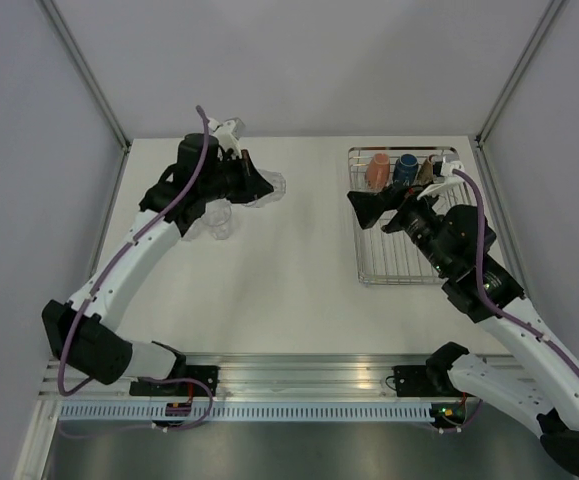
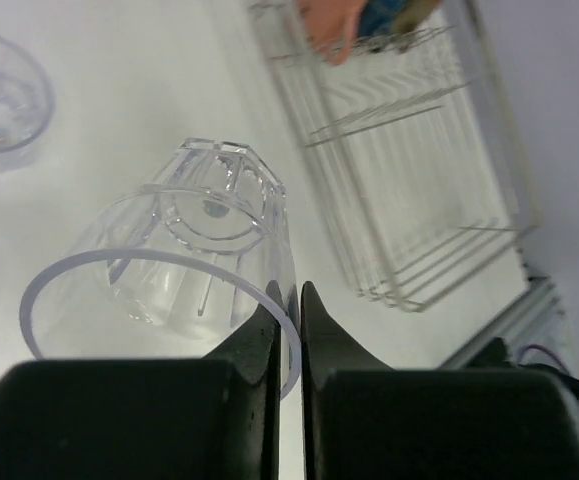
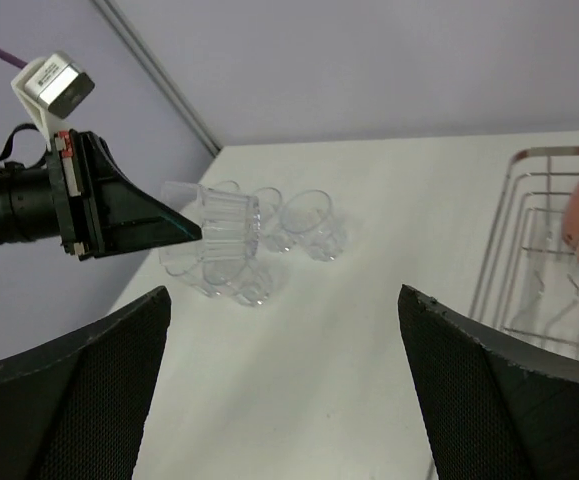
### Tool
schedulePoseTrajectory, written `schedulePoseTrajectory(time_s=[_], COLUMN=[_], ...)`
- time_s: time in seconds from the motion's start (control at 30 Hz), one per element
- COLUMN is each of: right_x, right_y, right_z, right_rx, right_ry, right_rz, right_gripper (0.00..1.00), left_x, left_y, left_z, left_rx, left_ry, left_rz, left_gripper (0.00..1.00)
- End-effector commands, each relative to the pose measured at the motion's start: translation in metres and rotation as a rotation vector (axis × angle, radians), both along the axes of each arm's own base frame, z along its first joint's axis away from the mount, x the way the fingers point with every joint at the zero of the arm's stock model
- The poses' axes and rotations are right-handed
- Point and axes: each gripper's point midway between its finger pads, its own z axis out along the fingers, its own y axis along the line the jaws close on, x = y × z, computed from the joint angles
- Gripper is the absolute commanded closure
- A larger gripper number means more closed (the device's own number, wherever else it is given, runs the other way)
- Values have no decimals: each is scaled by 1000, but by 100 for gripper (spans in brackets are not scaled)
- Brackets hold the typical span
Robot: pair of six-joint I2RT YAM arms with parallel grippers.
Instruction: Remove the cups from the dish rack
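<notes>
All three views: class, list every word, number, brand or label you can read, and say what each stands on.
None can be read.
On the grey camera block: a pale patch, perhaps a label, too small to read.
The glass tumblers, mugs and dish rack show no print.

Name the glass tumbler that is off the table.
The tumbler pinched by its rim in the left end effector; the others rest on the table.

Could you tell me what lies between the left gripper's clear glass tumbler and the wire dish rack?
Top external view: only bare white table separates the clear glass tumbler from the silver wire dish rack.
</notes>
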Motion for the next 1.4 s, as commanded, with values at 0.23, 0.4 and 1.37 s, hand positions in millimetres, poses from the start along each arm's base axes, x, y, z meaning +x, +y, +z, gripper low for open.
schedulePoseTrajectory(time_s=[0.23,0.4,1.37], right_x=[-18,-26,-33], right_y=[-62,-77,-88], right_z=[-21,-23,-54], right_rx=[-199,-263,-344], right_ry=[92,114,171], right_rz=[-209,-242,-256], right_gripper=[2,2,2], left_x=[41,46,71], left_y=[30,32,26], left_z=[-74,-116,-216], left_rx=[504,639,828], left_ry=[116,248,476], left_rz=[45,-4,-101], left_gripper=[98,98,92])
